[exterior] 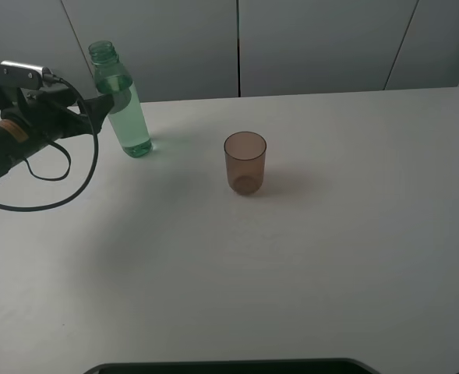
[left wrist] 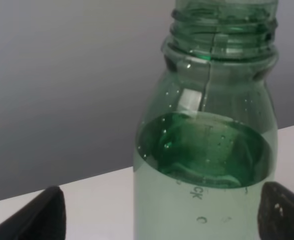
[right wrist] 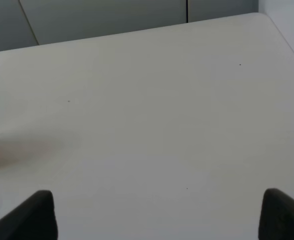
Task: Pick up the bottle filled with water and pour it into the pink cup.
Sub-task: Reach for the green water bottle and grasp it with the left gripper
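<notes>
The white surface (exterior: 330, 257) carries the bottle (exterior: 124, 109) upright at its far left, partly full of water, with the left end effector (left wrist: 164, 220) spread around its upper body. The pink cup (exterior: 245, 162) stands upright near the middle, apart from the bottle. The right end effector (right wrist: 156, 215) hangs spread above the surface.

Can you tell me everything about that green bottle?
The bottle is tall, slim and made of see-through green plastic. Its threaded neck has no cap. Water fills it most of the way up, and tiny bubbles cling to the inside wall. It stands upright on the white table, near the back left. The left gripper is open with a finger on each side of it. I cannot tell if they touch it.
</notes>
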`<state>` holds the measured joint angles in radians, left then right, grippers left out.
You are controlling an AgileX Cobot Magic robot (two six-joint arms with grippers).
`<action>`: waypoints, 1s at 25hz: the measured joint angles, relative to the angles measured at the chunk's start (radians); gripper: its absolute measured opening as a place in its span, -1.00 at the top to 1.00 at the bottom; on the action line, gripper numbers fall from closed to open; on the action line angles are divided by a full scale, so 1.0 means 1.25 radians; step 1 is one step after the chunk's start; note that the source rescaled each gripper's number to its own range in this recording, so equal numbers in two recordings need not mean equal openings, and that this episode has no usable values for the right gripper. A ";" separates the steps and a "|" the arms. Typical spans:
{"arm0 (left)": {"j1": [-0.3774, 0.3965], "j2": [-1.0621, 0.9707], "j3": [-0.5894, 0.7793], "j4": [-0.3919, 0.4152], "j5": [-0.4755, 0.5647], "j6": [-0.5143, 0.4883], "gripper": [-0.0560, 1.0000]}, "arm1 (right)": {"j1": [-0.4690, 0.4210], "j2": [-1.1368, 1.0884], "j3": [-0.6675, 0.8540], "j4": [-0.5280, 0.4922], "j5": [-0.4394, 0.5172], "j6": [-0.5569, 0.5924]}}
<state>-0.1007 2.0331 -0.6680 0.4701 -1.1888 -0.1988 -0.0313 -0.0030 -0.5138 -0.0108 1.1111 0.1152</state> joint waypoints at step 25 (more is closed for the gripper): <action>-0.036 0.166 -0.185 0.134 0.046 -0.066 -0.90 | 0.000 0.000 0.000 0.000 0.000 0.002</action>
<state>-0.1461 2.2403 -0.8987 0.6378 -1.1312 -0.2808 -0.0313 -0.0030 -0.5138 -0.0108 1.1111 0.1171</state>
